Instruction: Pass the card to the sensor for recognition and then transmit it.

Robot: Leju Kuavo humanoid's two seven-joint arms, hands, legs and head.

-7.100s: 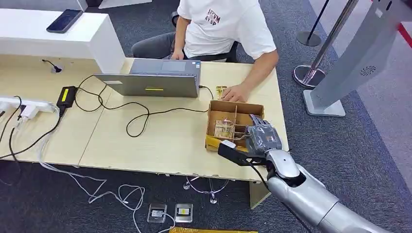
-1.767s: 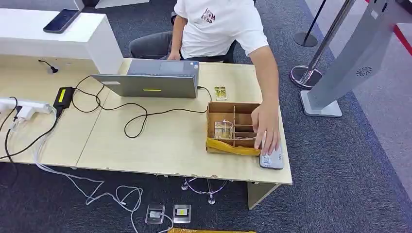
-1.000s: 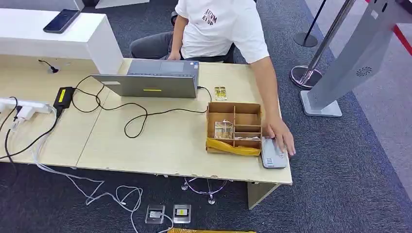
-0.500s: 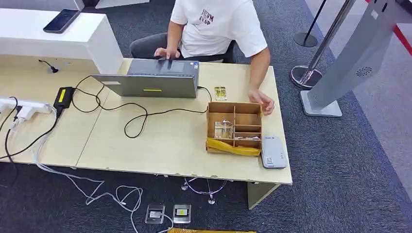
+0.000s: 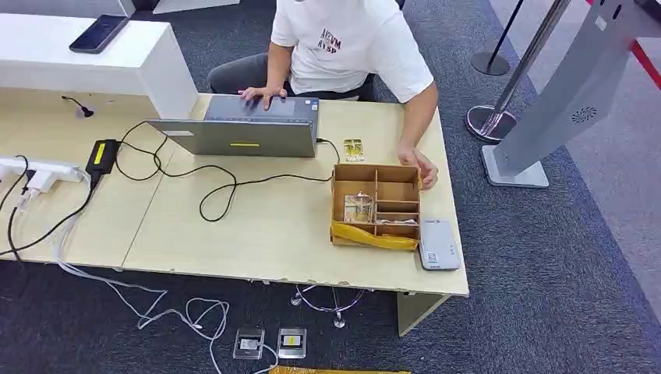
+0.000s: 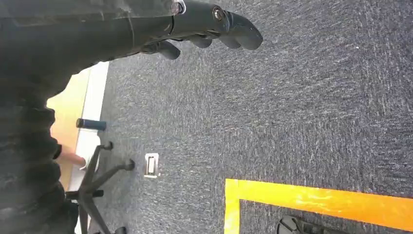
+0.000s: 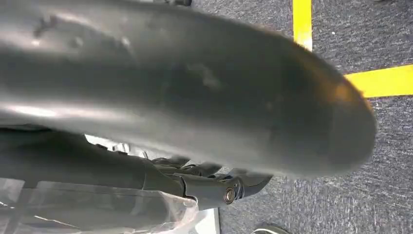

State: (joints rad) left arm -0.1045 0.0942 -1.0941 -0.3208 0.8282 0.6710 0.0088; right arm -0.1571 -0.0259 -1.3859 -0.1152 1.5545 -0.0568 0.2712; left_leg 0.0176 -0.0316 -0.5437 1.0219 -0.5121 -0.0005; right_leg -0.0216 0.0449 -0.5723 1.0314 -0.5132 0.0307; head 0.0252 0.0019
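A grey card sensor (image 5: 439, 244) lies flat on the table by the near right side of a partitioned cardboard box (image 5: 377, 167). A patterned card (image 5: 358, 207) sits in one of the box's compartments. Another small card (image 5: 354, 149) lies on the table just beyond the box. My left hand (image 6: 204, 22) hangs over dark carpet with its dark fingers apart and nothing in them. My right hand (image 7: 195, 107) also hangs low, its thick grey thumb blurred and close to the camera. Its dark fingers (image 7: 229, 190) stretch out with nothing between them and the thumb.
A person in a white shirt sits across the table, one hand (image 5: 421, 165) at the box's far right corner and the other on a grey laptop (image 5: 249, 128). Cables and a power adapter (image 5: 105, 152) cross the left side. A grey kiosk (image 5: 569, 93) stands right of the table.
My right arm, over the box seven seconds ago, has left the head view. The person set the sensor beside the box, then drew that hand back to the box's far corner.
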